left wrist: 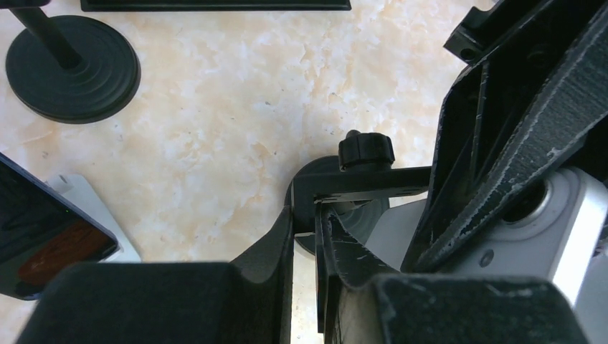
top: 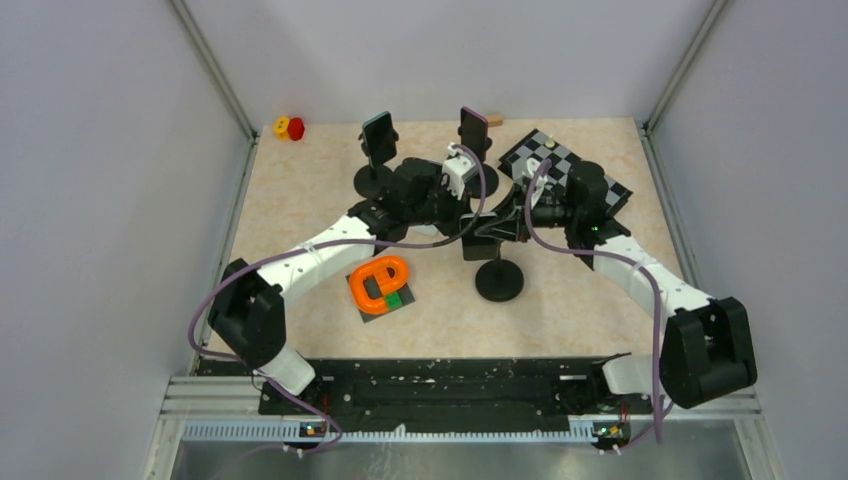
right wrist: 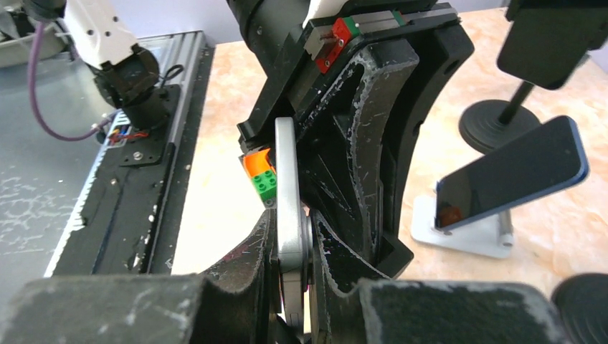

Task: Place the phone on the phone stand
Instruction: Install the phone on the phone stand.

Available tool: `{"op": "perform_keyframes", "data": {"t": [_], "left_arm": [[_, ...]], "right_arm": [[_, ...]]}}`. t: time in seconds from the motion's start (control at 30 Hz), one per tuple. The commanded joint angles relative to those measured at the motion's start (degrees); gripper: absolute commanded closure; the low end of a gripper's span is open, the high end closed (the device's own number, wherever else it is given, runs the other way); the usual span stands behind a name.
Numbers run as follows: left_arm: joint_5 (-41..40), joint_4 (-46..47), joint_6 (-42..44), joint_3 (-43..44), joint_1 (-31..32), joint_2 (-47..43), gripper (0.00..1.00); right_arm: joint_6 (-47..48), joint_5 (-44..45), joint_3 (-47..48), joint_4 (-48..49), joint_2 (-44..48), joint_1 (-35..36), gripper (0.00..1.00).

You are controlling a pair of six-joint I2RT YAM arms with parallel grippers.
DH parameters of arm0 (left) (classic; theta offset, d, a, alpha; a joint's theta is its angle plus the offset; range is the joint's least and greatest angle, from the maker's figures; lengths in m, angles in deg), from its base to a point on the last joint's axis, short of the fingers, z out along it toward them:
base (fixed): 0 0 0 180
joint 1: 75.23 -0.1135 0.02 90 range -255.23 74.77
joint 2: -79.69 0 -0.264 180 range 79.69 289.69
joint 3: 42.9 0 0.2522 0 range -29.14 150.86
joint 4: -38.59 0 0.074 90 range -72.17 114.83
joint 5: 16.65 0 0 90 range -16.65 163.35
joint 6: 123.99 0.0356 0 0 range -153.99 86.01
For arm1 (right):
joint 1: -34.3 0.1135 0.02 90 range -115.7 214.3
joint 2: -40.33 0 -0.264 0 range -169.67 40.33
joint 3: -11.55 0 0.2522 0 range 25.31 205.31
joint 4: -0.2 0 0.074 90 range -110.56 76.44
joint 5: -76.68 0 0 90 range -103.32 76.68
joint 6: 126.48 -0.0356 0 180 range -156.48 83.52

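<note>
Now right hand (right wrist: 290, 229) pinching slim silver-edged phone (right wrist: 287, 165); left hand (left wrist: 305, 223) clamped on flat black stand bracket (left wrist: 373, 183).

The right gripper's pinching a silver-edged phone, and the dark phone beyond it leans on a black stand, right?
No: the stand under the dark phone is white, per the right wrist view. The right gripper does pinch a silver-edged phone.
</note>
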Motion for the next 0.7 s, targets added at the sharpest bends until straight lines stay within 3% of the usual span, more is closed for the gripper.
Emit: {"op": "perform_keyframes", "data": {"t": [0.0,0.4,0.67], "left_arm": [[0.73,-1.01,-2.75,-0.48,2.31,-0.21,1.00],[-1.55,-0.25,-3.96,0.04,4.23,0.72,1.00],[-5.06,-1.50,-2.63,3.31,6.34,3.37,1.00]], "right_arm": [[3.52,13.78,-1.77,-2.20,5.37,-1.08,1.00],[-0.40,30.65,-7.41,-7.42,15.26,-1.67,1.00],[-2.78,38.18,-6.13,-12.94,16.16,-1.67,1.00]]}}
